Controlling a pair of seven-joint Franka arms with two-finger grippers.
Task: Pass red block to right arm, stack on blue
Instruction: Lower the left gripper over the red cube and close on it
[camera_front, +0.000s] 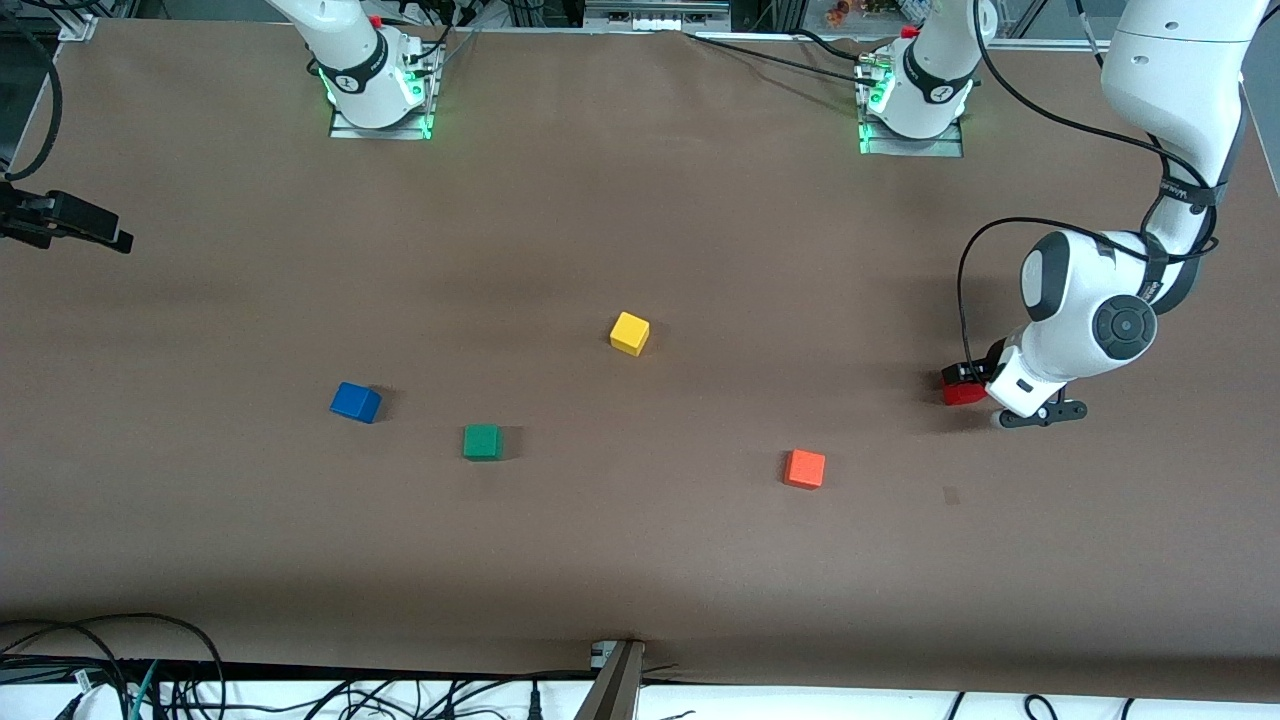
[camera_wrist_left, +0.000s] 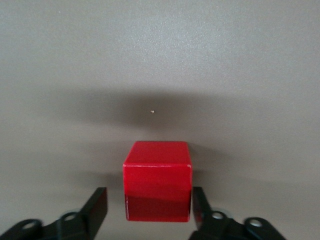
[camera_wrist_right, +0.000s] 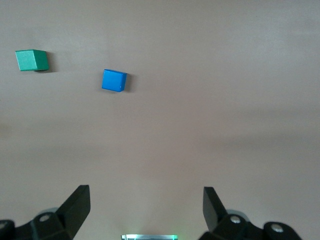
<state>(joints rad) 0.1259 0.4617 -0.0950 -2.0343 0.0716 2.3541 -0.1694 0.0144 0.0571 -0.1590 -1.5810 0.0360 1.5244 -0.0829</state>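
The red block (camera_front: 962, 390) sits on the table at the left arm's end. My left gripper (camera_front: 968, 384) is low around it. In the left wrist view the block (camera_wrist_left: 157, 180) lies between the open fingers (camera_wrist_left: 97, 205); one finger is close against it, and the other stands apart with a gap. The blue cube (camera_front: 355, 402) sits toward the right arm's end of the table and also shows in the right wrist view (camera_wrist_right: 114, 80). My right gripper (camera_wrist_right: 145, 192) is open and empty, held high over the table near its own base, and waits.
A green cube (camera_front: 482, 441) sits beside the blue one, nearer the front camera; it also shows in the right wrist view (camera_wrist_right: 31, 60). A yellow cube (camera_front: 629, 333) is mid-table. An orange cube (camera_front: 804, 468) lies nearer the front camera than the red block.
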